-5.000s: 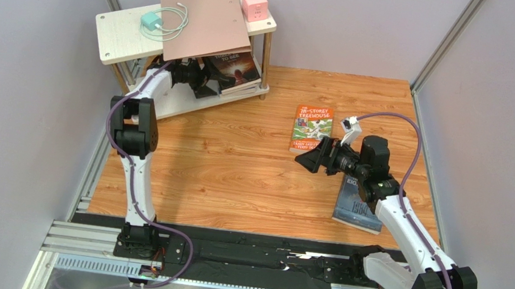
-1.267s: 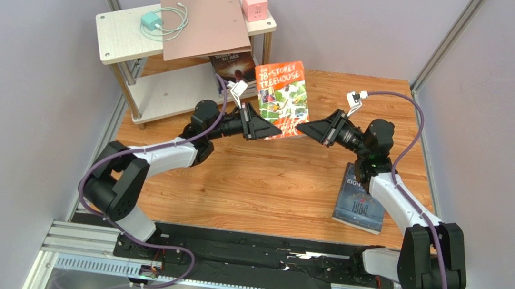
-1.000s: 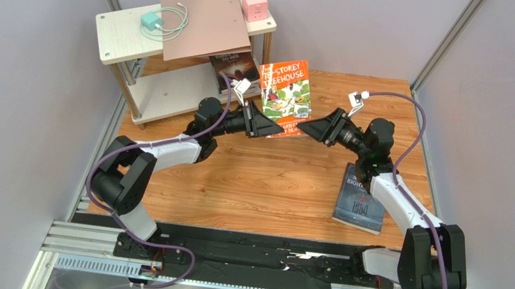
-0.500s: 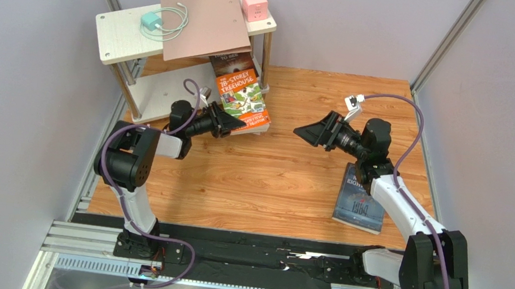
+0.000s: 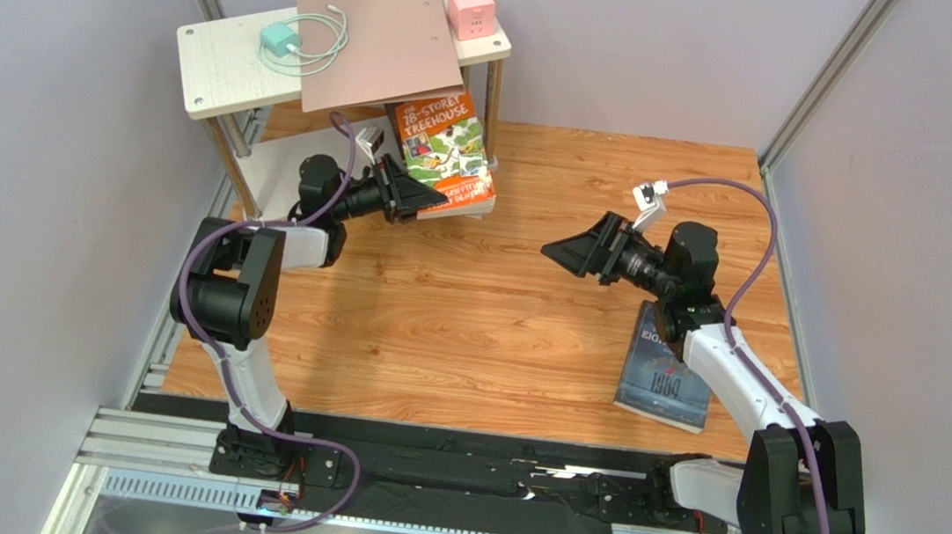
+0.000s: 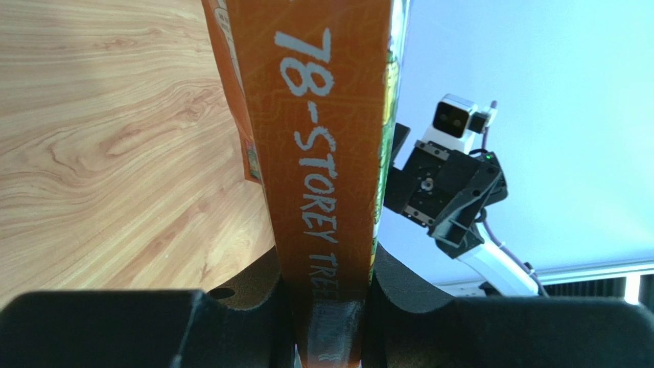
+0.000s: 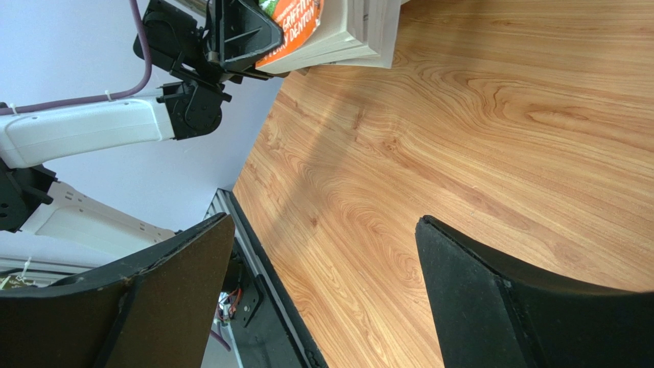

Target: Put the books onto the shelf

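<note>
Orange book [image 5: 445, 147]: we saw it tilted at the right end of the shelf's lower tier, cover up; we could not tell whether it rested on the tier.
Spine writing: in the left wrist view we read "78-STOREY TREE" on the orange book [image 6: 326, 153] before the fingers hid the rest.
Cover writing: in the right wrist view we made out "DENTON" on its near corner [image 7: 295, 19].
Left gripper [image 5: 429, 196]: its fingers pinched the orange book at the spine end.
Right gripper [image 5: 556, 252]: its fingers were spread wide over the wooden floor [image 5: 488, 335], holding nothing, well apart from the orange book.
Grey-blue book [image 5: 666, 373]: we saw it flat on the floor under the right arm and read "1984" on it.
Shelf [image 5: 217, 61]: its top tier bore a pinkish-brown board [image 5: 380, 32], a teal charger [image 5: 279, 41] with a white cable, and a pink cube [image 5: 471, 8].
</note>
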